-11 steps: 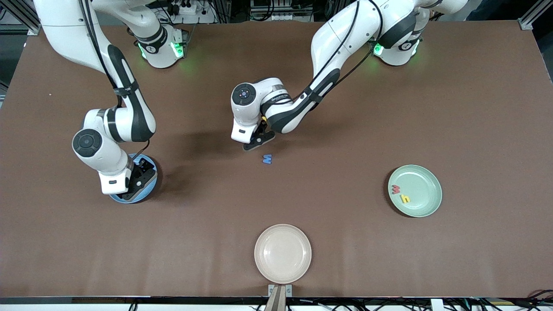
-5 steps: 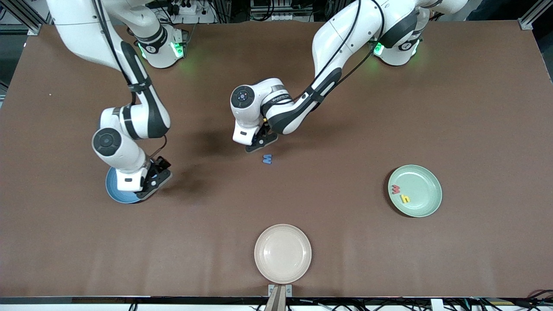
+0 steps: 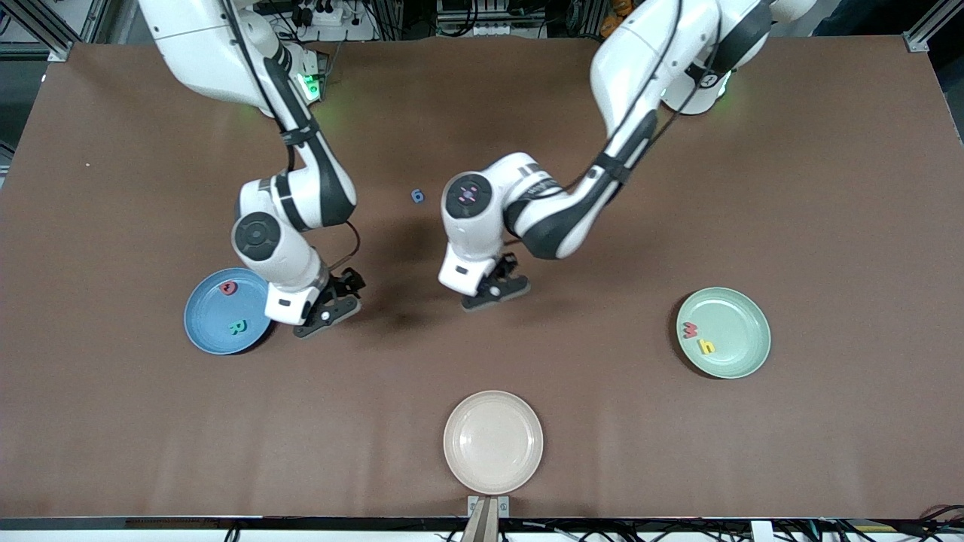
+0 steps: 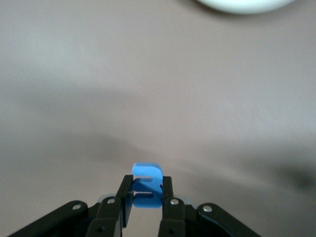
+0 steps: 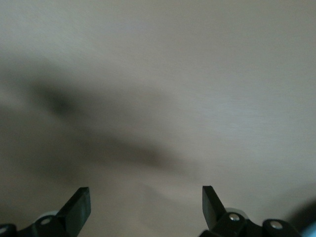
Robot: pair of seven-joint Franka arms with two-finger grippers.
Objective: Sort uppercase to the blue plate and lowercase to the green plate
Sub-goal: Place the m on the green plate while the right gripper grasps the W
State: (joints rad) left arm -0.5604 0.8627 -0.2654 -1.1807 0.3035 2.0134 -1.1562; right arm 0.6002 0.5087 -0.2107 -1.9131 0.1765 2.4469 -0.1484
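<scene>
My left gripper point(image 3: 493, 290) is over the middle of the table, shut on the blue m point(image 4: 147, 183), which stands edgewise between its fingers point(image 4: 170, 207). My right gripper point(image 3: 329, 305) hangs open beside the blue plate point(image 3: 203, 324), with only bare table under it in the right wrist view point(image 5: 145, 207). On the blue plate lie a red Q point(image 3: 227, 287) and a teal-green R point(image 3: 237, 327). The green plate point(image 3: 742, 331), toward the left arm's end, holds a red w point(image 3: 689, 329) and a yellow h point(image 3: 706, 346). A small blue lowercase letter point(image 3: 417, 196) lies between the two arms.
A cream plate point(image 3: 492, 441) sits near the table's front edge, nearer to the front camera than my left gripper; its rim point(image 4: 242, 4) shows in the left wrist view. Both forearms reach low over the table's middle.
The left gripper came over the blue m and now holds it; the m no longer lies on the table. The right gripper moved off the blue plate toward the middle, uncovering the Q and R.
</scene>
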